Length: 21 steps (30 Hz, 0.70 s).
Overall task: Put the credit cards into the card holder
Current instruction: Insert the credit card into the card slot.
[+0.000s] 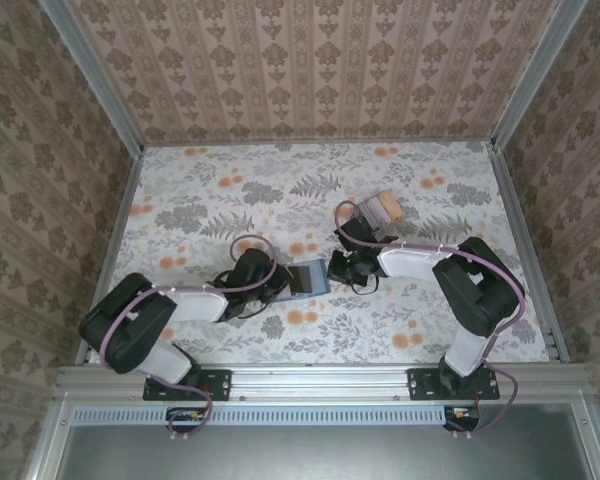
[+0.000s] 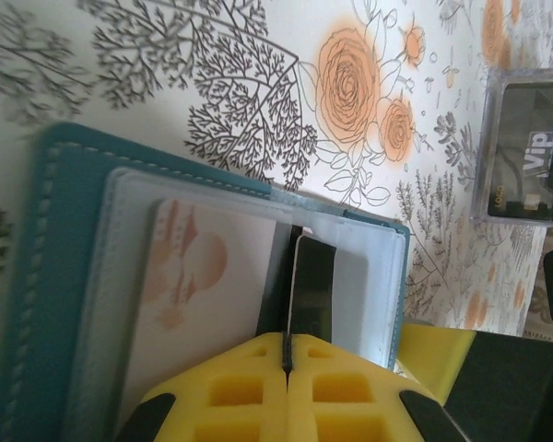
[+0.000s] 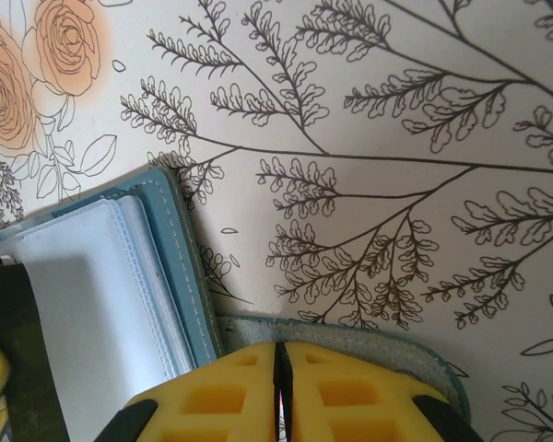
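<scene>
The teal card holder (image 1: 308,277) lies open on the table between both grippers. In the left wrist view its blue-grey inside (image 2: 369,276) holds a pale card with a tan print (image 2: 207,276) in one slot. My left gripper (image 2: 287,343) is shut on a thin card (image 2: 311,287), held edge-on with its dark face showing, its far end over the holder's middle. My right gripper (image 3: 278,348) is at the holder's teal cover flap (image 3: 369,333), beside the slotted pages (image 3: 101,304). From above, the left gripper (image 1: 278,283) and right gripper (image 1: 338,268) flank the holder.
A small dark-sided box of cards (image 1: 375,210) stands behind the right gripper; the left wrist view shows it (image 2: 530,152) with "VIP" print. The floral tablecloth (image 1: 230,190) runs to metal rails and patterned walls on three sides.
</scene>
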Available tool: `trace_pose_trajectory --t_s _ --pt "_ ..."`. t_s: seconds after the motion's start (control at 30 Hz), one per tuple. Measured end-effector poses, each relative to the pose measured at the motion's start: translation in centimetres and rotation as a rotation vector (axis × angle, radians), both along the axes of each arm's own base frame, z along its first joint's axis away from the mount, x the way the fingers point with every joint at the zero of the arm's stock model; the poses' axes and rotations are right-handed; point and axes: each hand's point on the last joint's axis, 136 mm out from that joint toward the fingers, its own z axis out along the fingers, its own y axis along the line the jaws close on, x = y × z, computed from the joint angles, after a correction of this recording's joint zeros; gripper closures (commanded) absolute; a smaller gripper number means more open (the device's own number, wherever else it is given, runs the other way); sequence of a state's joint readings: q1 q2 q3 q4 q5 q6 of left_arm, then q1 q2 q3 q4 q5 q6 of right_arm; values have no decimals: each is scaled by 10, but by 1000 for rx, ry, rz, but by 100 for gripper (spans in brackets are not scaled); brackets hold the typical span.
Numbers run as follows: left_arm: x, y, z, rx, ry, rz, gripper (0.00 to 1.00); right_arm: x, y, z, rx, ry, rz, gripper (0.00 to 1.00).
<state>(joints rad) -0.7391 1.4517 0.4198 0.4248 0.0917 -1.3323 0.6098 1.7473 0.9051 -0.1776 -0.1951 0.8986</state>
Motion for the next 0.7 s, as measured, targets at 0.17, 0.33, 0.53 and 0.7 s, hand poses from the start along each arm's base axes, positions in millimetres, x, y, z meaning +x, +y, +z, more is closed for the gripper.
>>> trace_pose_trajectory --t_s 0.17,0.33,0.53,0.7 --pt "1 10 18 8 -34 34 100 0 0 0 2 0 -3 88" --pt "0 13 11 33 -20 44 100 0 0 0 2 0 -3 87" --pt "2 12 -6 53 3 44 100 0 0 0 3 0 -3 87" --pt "6 5 -3 22 -14 49 100 0 3 1 12 -2 -6 87"
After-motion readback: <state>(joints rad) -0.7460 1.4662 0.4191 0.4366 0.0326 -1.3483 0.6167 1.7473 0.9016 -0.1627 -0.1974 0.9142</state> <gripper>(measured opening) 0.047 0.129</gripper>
